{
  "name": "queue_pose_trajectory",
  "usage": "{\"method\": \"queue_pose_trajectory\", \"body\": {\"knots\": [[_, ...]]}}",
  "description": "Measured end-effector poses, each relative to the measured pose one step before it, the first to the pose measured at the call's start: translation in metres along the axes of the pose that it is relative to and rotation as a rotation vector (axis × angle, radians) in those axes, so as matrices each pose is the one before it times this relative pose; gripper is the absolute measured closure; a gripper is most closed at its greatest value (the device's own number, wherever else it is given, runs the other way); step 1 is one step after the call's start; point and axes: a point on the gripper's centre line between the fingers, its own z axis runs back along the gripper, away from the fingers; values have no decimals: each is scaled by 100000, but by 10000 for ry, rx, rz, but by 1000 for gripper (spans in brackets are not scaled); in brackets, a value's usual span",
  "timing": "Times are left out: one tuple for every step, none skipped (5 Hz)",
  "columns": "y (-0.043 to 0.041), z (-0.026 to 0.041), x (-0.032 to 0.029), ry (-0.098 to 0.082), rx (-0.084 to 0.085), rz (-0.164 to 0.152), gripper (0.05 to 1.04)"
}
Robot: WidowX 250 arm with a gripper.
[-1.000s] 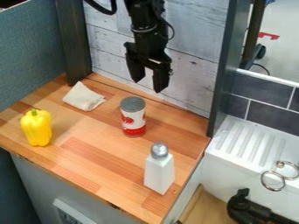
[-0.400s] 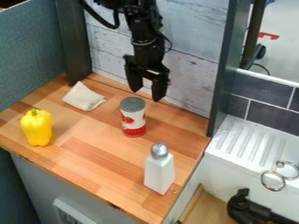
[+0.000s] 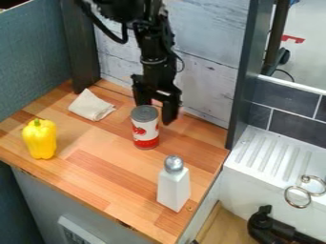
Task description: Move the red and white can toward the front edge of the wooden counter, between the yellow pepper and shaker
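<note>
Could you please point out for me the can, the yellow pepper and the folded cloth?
can (image 3: 145, 128): camera view, on its label
yellow pepper (image 3: 41, 139): camera view, on its side
folded cloth (image 3: 92, 106): camera view, near its middle

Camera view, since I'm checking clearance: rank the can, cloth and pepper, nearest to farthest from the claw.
1. Can, just in front of the claw.
2. Cloth, left of the can in view.
3. Pepper, farther left.

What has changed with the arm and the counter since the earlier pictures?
The end effector has come down and slightly toward the picture's left, close to the can, its fingers still apart. Nothing was taken hold of or let go. The can, yellow pepper, cloth and white shaker stayed put.
</note>
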Motion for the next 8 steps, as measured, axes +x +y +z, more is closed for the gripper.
{"method": "queue_pose_trajectory", "body": {"knots": [[-269,-892,-1087,328,-130,70,79],[-283,-374,-1574,390,-134,107,79],[669,1269,-2148,98,-93,611,79],[-275,1169,-3293,314,75,541,79],[57,656,-2421,77,161,402,79],[349,-46,-1684,198,-4,426,79],[29,1,45,-33,-10,38,79],[-280,1364,1159,-331,-219,-149,79]]}}
